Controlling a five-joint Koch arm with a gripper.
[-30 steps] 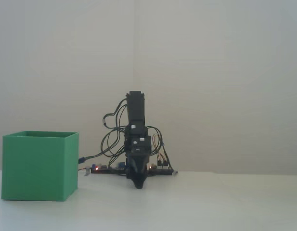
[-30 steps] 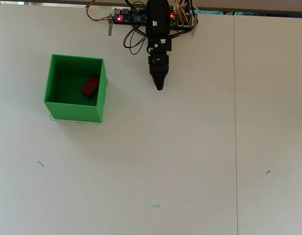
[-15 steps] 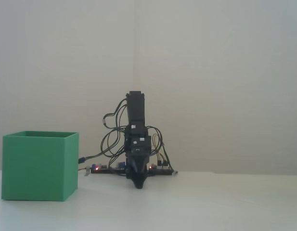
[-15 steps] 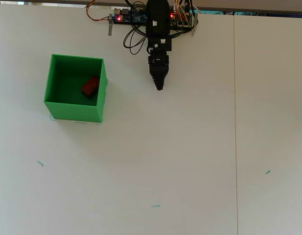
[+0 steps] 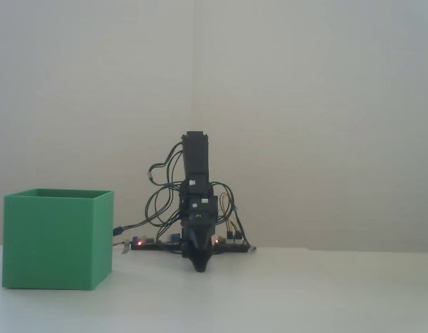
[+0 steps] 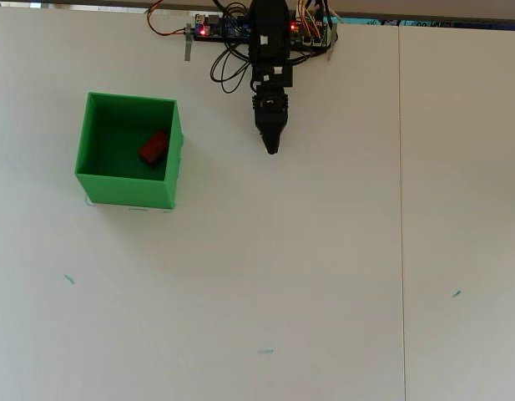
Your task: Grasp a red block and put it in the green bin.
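The small matte red rectangular block (image 6: 153, 147) is lying inside the large matte green cube-shaped bin (image 6: 94, 180), resting on the bin's floor toward the right-hand wall as the overhead view shows it, turned at a slant to the walls. In the fixed view the bin (image 5: 57, 243) is standing upright on the white table (image 5: 304, 298) at the left, and its walls are hiding the block there.

The black gripper (image 6: 272, 149) is hanging to the right of the bin in the overhead view — well apart from it, touching nothing, and holding nothing. Its tip is narrowing to a single dark point in both views, and no gap is showing between the jaws, so they are looking pressed together. In the fixed view the gripper (image 5: 198, 266) is pointing down toward the camera, with its tip just above or on the table top; which of the two cannot be told.

The arm is folding back over its base, where a strip of small circuit boards with glowing red lights (image 6: 209, 29) and a tangle of thin wires (image 5: 161, 187) are sitting at the table's far edge.
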